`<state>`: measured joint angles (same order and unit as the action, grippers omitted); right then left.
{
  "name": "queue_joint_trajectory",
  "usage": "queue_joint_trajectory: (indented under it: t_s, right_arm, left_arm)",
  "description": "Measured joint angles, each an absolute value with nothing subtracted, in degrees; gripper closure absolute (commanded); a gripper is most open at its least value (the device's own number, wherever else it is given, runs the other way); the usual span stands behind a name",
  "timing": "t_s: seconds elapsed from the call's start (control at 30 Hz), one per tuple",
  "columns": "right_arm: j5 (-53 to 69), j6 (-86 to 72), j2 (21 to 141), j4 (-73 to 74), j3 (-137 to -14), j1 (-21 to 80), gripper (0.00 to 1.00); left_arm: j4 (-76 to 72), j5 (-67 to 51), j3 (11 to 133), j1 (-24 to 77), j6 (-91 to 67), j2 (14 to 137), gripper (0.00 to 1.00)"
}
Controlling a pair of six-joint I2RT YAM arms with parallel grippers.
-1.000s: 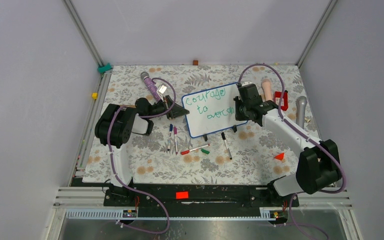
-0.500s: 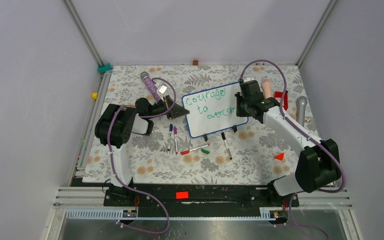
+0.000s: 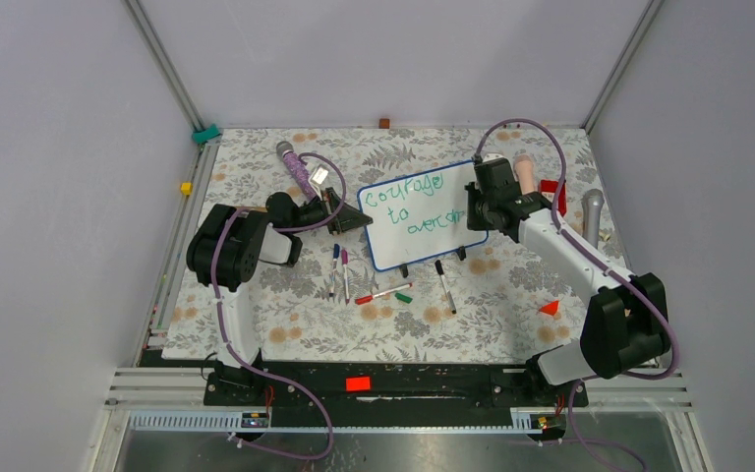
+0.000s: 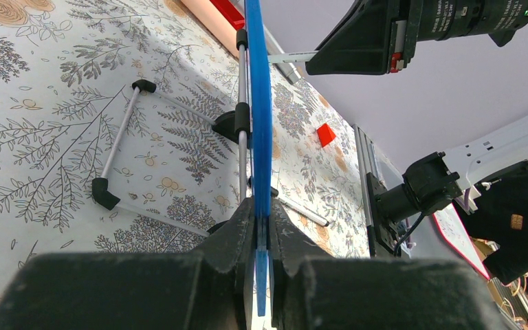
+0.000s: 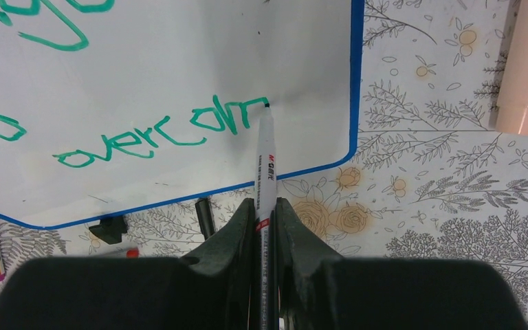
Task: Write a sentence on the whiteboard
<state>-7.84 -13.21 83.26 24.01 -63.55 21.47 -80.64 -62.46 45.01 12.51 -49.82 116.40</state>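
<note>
The whiteboard point(image 3: 393, 244), white with a thin blue frame, stands tilted on the floral table. The sentence point(image 3: 405, 193) is in green marker and reads "courage to" with "overcom" point(image 5: 158, 137) on the last line. My left gripper point(image 3: 352, 222) is shut on the board's left edge; the left wrist view has the blue frame point(image 4: 257, 103) edge-on between the jaws of the left gripper point(image 4: 262, 213). My right gripper point(image 3: 474, 211) is shut on a white marker point(image 5: 266, 155). Its tip touches the board at the end of the last letter. In its own view the right gripper point(image 5: 266, 206) is below the board's lower right corner.
Several markers point(image 3: 366, 291), a black marker point(image 3: 445, 285) and a green cap point(image 3: 404, 296) lie in front of the board. A purple microphone point(image 3: 295, 167) lies behind the left gripper. A peach cylinder point(image 3: 525, 174), a red piece point(image 3: 554, 192) and a grey microphone point(image 3: 592, 216) are at the right.
My right gripper has moved right along the last line with the marker, and more green letters show after "overc". The left gripper and the board have not moved.
</note>
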Motion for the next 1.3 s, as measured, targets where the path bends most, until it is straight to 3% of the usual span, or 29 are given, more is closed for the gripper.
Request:
queue_joint_trajectory:
  t_s: [0.9, 1.3]
  right_arm:
    - [-8.14, -13.30, 78.15, 24.75, -61.60, 20.82, 1.00]
    - [-7.97, -13.32, 81.71, 24.80, -62.30, 19.68, 1.00]
  left_arm:
    - [-80.62, -62.37, 45.01, 12.69, -49.87, 116.44, 1.00]
    - [-80.62, -62.43, 45.04, 12.69, -49.87, 116.46, 1.00]
